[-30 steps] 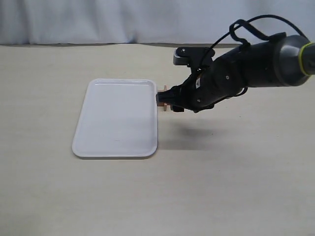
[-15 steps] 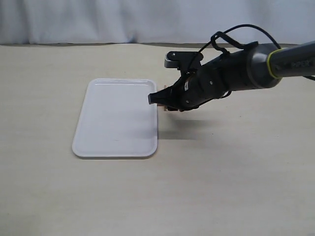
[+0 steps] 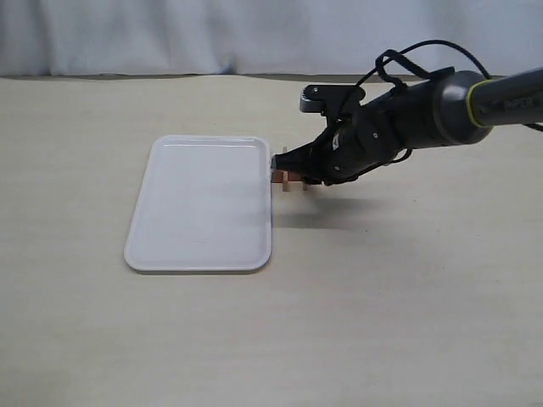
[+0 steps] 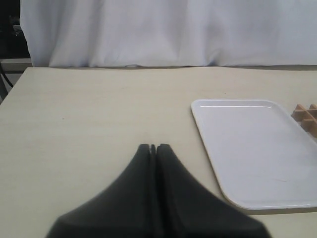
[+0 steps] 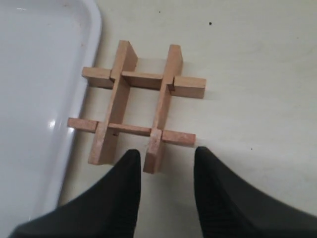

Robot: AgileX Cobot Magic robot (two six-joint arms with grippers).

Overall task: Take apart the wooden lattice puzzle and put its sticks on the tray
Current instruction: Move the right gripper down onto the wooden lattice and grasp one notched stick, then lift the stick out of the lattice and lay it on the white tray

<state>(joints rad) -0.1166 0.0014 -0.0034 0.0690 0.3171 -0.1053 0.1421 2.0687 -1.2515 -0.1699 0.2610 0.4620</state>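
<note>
Pale beige table (image 3: 254, 339) fills the scene, with a white curtain (image 3: 170, 34) hanging along its far edge. On the table lies the tray (image 3: 199, 212), white and bare, its long sides running away from the exterior camera. The puzzle (image 3: 287, 180) sits flat on the table just beside the tray's right rim, near the far right corner, and not on the tray. In the right wrist view the puzzle (image 5: 141, 106) is whole: four sticks (image 5: 111, 109) are locked in a hash shape, two crossing two. The stick ends on one side come right up to the tray (image 5: 34, 89) rim, and whether they touch it cannot be told. The right arm (image 3: 407, 119) reaches in from the right of the exterior view, and the right gripper (image 3: 282, 163) hangs over the puzzle's near side. Its two black fingers (image 5: 124, 193) stand apart and clamp nothing; the right gripper (image 5: 166, 158) has one stick end showing in the gap, close by one finger. The left gripper (image 4: 154, 147) is out of the exterior view; its own camera shows the fingers pressed together with only a thin seam between them, holding nothing, over bare table (image 4: 99, 114). From there the tray (image 4: 252, 148) lies well off to one side, with the puzzle (image 4: 307, 116) just past its far rim.
</note>
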